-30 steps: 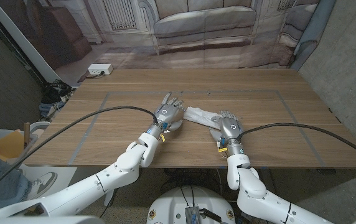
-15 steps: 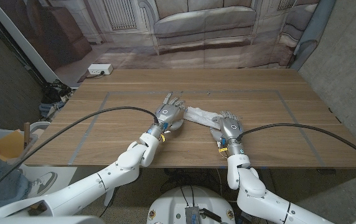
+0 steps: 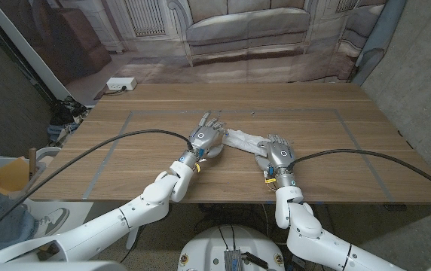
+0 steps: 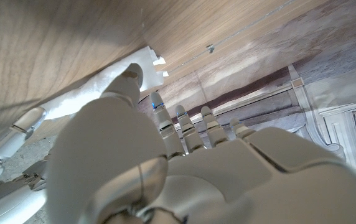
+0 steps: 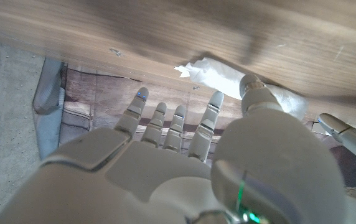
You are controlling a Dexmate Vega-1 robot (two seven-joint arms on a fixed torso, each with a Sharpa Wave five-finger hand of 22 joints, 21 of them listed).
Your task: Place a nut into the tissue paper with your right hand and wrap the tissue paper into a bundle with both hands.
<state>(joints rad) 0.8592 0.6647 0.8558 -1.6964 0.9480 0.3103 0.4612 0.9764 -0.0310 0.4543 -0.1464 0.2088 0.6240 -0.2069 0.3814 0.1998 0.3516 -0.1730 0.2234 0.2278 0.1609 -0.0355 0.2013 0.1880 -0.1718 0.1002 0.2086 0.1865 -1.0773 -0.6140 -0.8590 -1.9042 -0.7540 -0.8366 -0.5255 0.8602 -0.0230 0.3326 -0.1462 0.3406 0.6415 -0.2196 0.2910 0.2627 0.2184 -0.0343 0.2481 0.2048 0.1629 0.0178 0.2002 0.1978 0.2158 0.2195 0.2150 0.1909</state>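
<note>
Tissue paper (image 3: 242, 139) lies on the counter (image 3: 125, 150) as a long, crumpled white strip, and we read its long axis as running on a slant between our two hands: one end sits by the left hand (image 3: 206, 138), the other end reaches the right hand (image 3: 278, 154). In the head view both hands stand just beside the strip, one at each end, so neither is clearly the nearer; the paper lies inward from each of them, toward the middle of the counter.

From the left wrist view the left hand (image 4: 184, 162) has its fingers spread and reaching past the paper (image 4: 91, 90), with its thumb against the strip's edge; we see nothing gripped there. From the right wrist view the right hand (image 5: 184, 168) likewise shows its fingers apart, thumb close to the white paper (image 5: 218, 73), holding nothing that we can see.

We cannot make out the nut; it may be inside the folds, but the paper hides that. We judge the coming move to turn on drawing the two ends along that slanted axis toward each other.
</note>
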